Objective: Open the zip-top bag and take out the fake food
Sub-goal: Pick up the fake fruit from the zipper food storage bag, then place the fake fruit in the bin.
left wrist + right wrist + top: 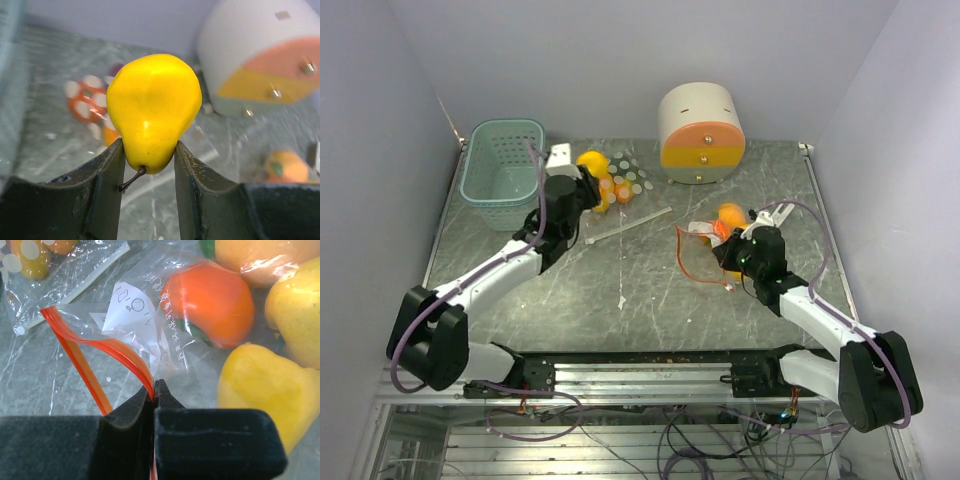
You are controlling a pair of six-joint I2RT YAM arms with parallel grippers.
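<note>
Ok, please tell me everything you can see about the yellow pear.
The pear looks like glossy yellow plastic, with faint dark speckles and a thin brown stem. The left end effector is shut on its narrow stem end, with the fingers pressing either side, so the broad end points away from the wrist camera. Nothing else seems to touch it. From above, it is at the far left of the table, just right of the basket.

White print and pictograms on zip-top bag (pixel 135 310); characters seen reversed, unreadable.
</note>
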